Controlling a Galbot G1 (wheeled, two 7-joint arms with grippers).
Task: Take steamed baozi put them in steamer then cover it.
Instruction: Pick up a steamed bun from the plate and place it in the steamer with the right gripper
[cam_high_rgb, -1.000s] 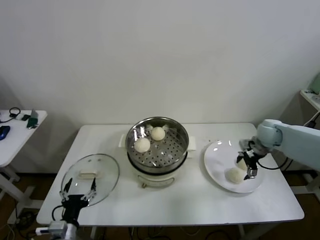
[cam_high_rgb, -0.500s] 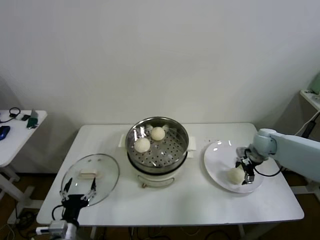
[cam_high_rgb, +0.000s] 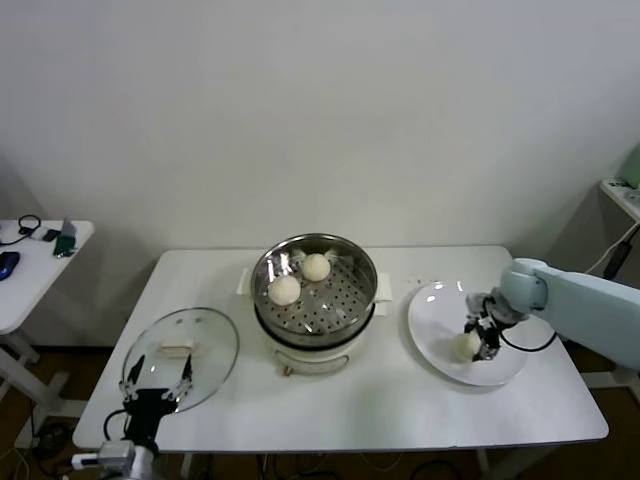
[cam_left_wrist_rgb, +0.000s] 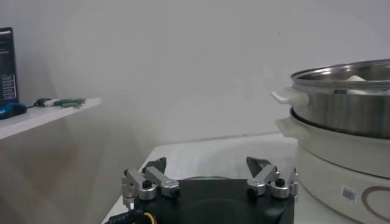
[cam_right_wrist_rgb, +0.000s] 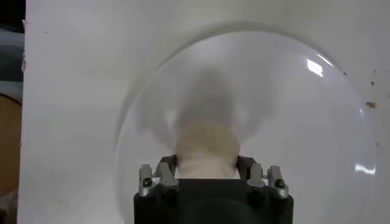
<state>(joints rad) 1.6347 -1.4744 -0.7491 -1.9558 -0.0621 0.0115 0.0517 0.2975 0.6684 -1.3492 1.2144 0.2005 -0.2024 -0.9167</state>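
Observation:
The steel steamer (cam_high_rgb: 345, 292) stands mid-table on its white cooker base and holds two baozi (cam_high_rgb: 284, 290) (cam_high_rgb: 316, 266). Its wall also shows in the left wrist view (cam_left_wrist_rgb: 347, 103). My right gripper (cam_high_rgb: 480, 338) is down on the white plate (cam_high_rgb: 432, 318), its jaws closed on either side of a third baozi (cam_high_rgb: 465, 346); the right wrist view shows that baozi (cam_right_wrist_rgb: 207, 146) between the fingers. A fourth baozi is hidden. The glass cover (cam_high_rgb: 205, 345) with its cream handle lies flat at the front left. My left gripper (cam_high_rgb: 156, 385) waits open at the cover's near edge.
A small side table (cam_high_rgb: 30, 270) with dark gadgets stands off to the left. The wall runs close behind the main table. The front table edge lies just below the cover and the plate.
My right gripper has dropped and shifted left over the plate, from above the two baozi to around the nearer one. The farther baozi has gone out of sight. The left arm has not moved.

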